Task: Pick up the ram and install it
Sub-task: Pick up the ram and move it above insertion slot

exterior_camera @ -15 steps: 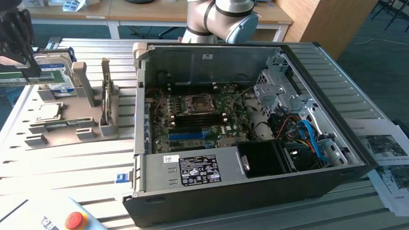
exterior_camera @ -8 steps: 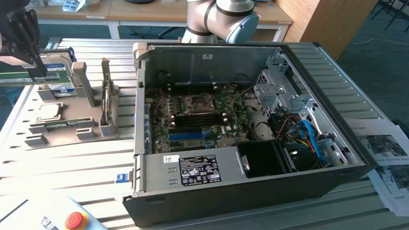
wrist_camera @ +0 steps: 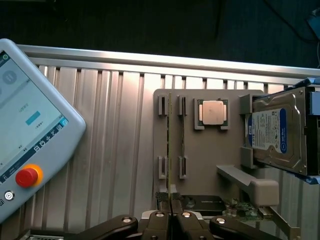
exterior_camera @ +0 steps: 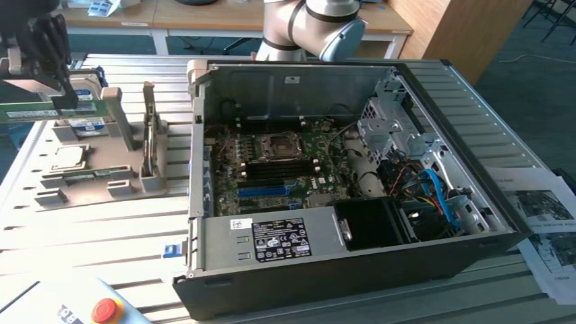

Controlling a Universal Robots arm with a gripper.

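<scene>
The ram (exterior_camera: 32, 111) is a thin green stick held level above the exterior view's far left of the table, with my gripper (exterior_camera: 65, 101) shut part-way along it. In the wrist view the ram (wrist_camera: 170, 145) shows edge-on, running out from the gripper (wrist_camera: 172, 210), whose jaws are pressed against its two sides. It hangs over the grey holder tray (wrist_camera: 210, 160), clear of the slots. The open computer case (exterior_camera: 342, 270) lies to the exterior view's right, with the motherboard (exterior_camera: 279, 162) and its dark memory slots (exterior_camera: 270, 174) facing up.
On the grey tray (exterior_camera: 108, 182) rest a square silver processor (wrist_camera: 212, 112) and a silver-and-blue hard drive (wrist_camera: 272, 132). A second thin stick (wrist_camera: 182, 135) stands in the neighbouring slots. A teach pendant (wrist_camera: 30, 135) with a red button lies beside the tray. Papers (exterior_camera: 540, 216) lie beyond the case.
</scene>
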